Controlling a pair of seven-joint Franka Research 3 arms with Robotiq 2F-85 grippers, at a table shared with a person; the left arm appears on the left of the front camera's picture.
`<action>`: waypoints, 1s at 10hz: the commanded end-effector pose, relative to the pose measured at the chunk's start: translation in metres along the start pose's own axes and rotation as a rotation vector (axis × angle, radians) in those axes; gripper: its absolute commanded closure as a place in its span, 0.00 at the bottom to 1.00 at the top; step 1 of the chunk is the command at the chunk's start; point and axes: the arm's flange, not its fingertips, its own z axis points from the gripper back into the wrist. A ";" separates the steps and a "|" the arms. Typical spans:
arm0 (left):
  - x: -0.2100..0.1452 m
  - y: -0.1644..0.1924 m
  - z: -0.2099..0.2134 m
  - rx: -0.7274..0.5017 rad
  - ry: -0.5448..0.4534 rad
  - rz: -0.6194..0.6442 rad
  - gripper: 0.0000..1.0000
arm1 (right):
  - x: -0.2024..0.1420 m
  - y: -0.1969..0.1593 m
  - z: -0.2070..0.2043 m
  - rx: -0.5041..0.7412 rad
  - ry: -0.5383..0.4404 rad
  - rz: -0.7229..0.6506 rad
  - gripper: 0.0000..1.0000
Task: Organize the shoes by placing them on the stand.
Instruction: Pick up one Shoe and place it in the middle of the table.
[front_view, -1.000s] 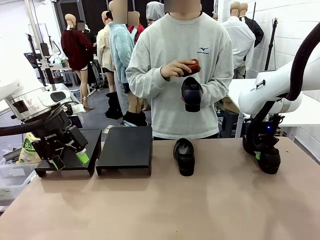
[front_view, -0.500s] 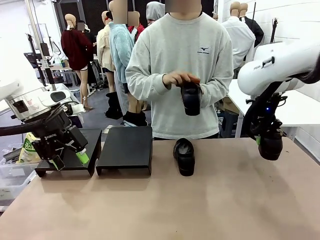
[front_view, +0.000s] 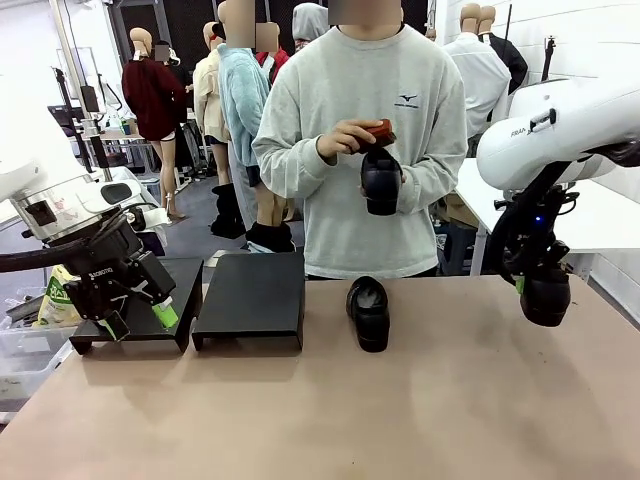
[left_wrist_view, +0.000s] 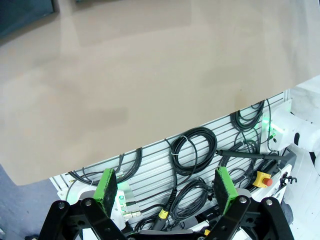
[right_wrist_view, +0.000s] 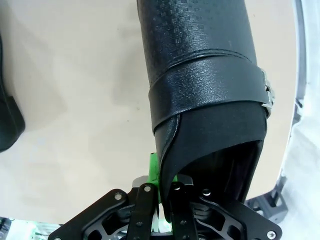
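No shoe rests on the stand (front_view: 250, 295) at the far left of the table (front_view: 420, 420). The right gripper (right_wrist_view: 159, 180) is clamped on the opening rim of one shoe (right_wrist_view: 200, 100), raised at the right. The left gripper (left_wrist_view: 165, 175), jaws apart and holding nothing, hovers by the stand. A second shoe (front_view: 369, 312) lies mid-table; the person (front_view: 340, 110) holds a third shoe (front_view: 381, 182). All placements remain.

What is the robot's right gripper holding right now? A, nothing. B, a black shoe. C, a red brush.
B: the right gripper is pinched shut on the opening rim of a black shoe.
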 end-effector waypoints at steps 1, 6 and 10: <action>0.000 -0.001 0.001 0.006 0.004 0.011 0.00 | 0.006 0.001 0.005 0.006 -0.021 0.009 1.00; 0.000 -0.001 0.001 0.006 0.004 0.011 0.00 | -0.093 0.069 0.024 -0.006 0.054 0.007 1.00; 0.000 -0.001 0.001 0.006 0.004 0.011 0.00 | -0.163 0.121 0.031 0.011 0.148 0.045 1.00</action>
